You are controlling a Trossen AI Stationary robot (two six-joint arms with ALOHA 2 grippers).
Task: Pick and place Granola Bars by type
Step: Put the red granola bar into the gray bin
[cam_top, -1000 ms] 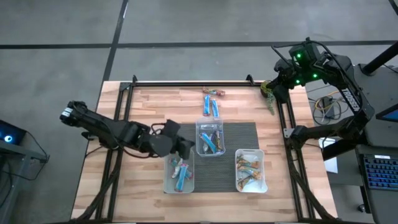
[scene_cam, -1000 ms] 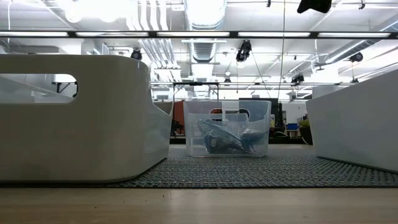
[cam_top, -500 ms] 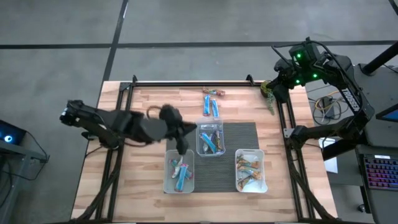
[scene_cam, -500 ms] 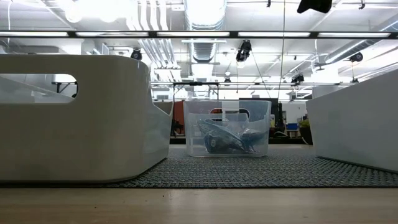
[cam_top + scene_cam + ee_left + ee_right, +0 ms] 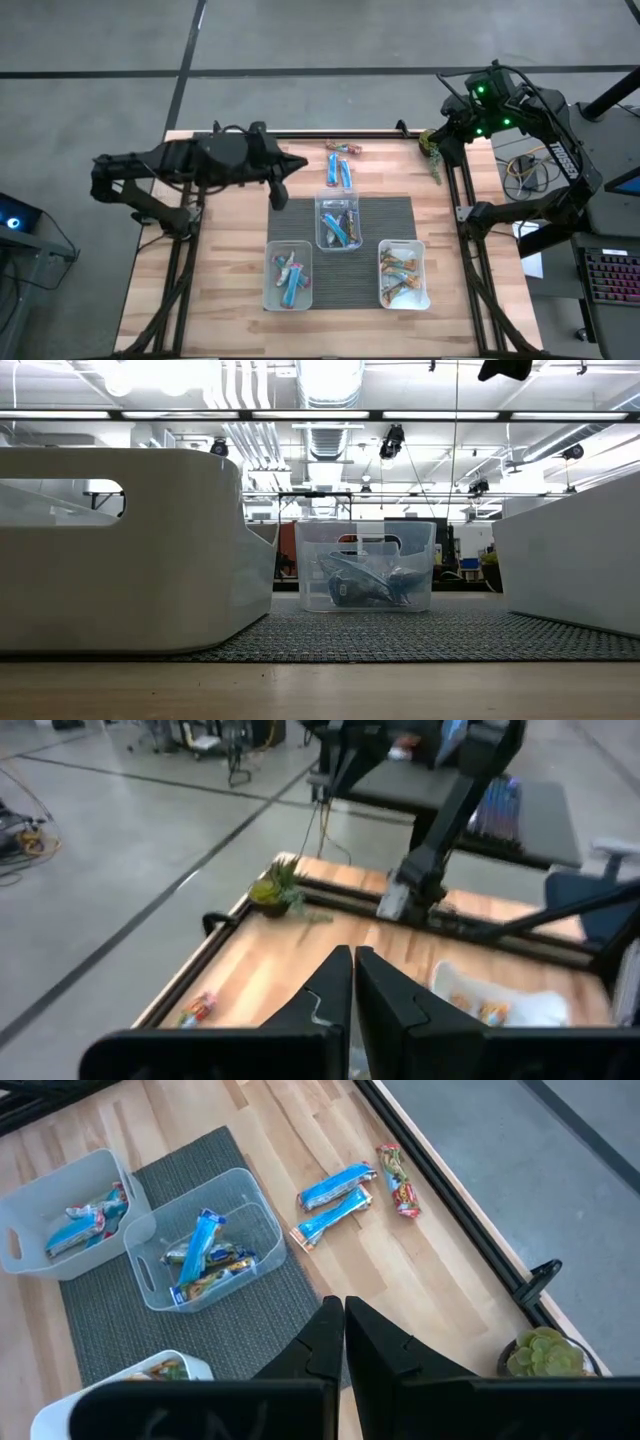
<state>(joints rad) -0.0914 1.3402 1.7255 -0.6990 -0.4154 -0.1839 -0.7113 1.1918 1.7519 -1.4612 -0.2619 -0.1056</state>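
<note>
Left gripper (image 5: 279,196) hangs over bare wood beyond the grey mat's far left corner, jaws together, nothing held. The left wrist view shows the two dark fingers (image 5: 330,982) pressed side by side. Right gripper (image 5: 335,1330) is parked up at the table's far right corner near the small green plant (image 5: 431,150), jaws together, empty.

Granola Bars: two blue ones (image 5: 338,172) lie loose on the table (image 5: 230,260) just beyond the mat's far edge, side by side. One reddish bar (image 5: 343,149) sits a bit farther back near the rear rail. The right wrist view shows the same three, blue pair (image 5: 335,1198) close together, reddish one (image 5: 397,1167) beside them.

Three tubs hold the rest:
- centre tub (image 5: 320,205) on the mat: blue and dark-wrapped bars
- left tub (image 5: 269,290), half on the mat edge: blue bars with some pink/white on the wrappers
- right tub (image 5: 382,248) at the mat's near right corner: orange/tan bars

Low view: centre tub (image 5: 310,560) seen across the mat, bars inside, white tub walls on both sides.
</note>
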